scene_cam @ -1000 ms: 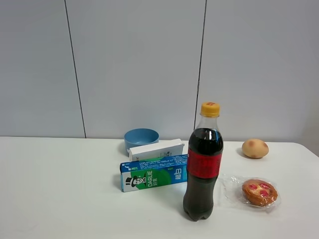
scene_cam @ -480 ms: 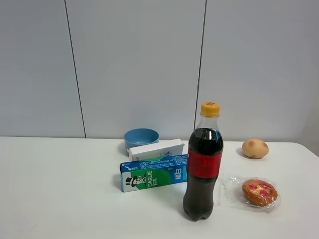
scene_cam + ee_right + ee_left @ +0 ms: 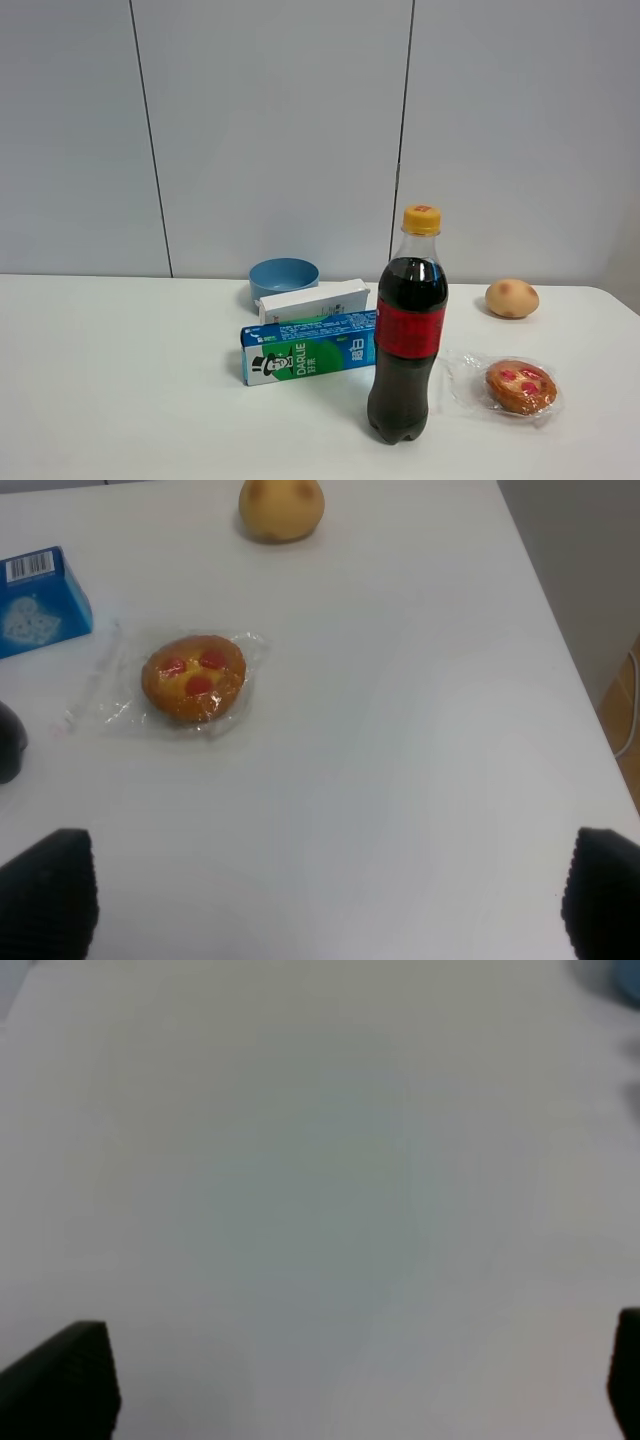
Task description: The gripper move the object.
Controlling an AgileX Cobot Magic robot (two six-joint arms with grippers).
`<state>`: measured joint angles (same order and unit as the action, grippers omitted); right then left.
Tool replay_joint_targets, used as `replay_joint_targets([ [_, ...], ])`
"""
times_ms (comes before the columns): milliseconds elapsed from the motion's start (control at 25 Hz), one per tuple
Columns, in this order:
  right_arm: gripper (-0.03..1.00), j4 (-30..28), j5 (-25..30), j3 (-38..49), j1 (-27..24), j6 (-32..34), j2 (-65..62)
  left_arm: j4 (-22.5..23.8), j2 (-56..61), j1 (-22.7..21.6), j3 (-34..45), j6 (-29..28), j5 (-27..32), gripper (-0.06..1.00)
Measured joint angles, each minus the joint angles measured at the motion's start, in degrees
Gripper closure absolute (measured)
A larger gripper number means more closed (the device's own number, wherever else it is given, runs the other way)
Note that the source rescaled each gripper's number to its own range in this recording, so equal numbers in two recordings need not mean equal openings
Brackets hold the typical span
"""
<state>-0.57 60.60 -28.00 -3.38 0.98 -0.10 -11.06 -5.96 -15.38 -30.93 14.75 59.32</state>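
The long white box (image 3: 314, 301) lies on the table behind the green-and-blue DARLIE toothpaste box (image 3: 308, 347) and in front of a blue bowl (image 3: 283, 276). Neither arm shows in the exterior high view. In the left wrist view the left gripper (image 3: 330, 1390) is open over bare blurred table, only its black fingertips (image 3: 60, 1380) showing. In the right wrist view the right gripper (image 3: 320, 900) is open and empty, its fingertips (image 3: 45, 890) wide apart, short of a wrapped pastry (image 3: 194, 678). The white box is out of both wrist views.
A cola bottle (image 3: 406, 328) with a yellow cap stands at the front middle. The wrapped pastry (image 3: 520, 386) lies to its right, with a round bun (image 3: 511, 297) behind it. The right wrist view shows the toothpaste box end (image 3: 38, 598), the bun (image 3: 281, 507) and the table's edge (image 3: 560, 640).
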Motion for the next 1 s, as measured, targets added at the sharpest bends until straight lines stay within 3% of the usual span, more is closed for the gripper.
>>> replay_joint_targets([
  [320,-0.03,0.0,0.0,0.0,0.0,0.0,0.0,1.94,5.96,0.0,1.34,-1.65,2.06,-0.06],
  [1000,-0.03,0.0,0.0,0.0,0.0,0.0,0.0,1.94,6.12,0.0,1.34,-1.71,2.06,-0.06],
])
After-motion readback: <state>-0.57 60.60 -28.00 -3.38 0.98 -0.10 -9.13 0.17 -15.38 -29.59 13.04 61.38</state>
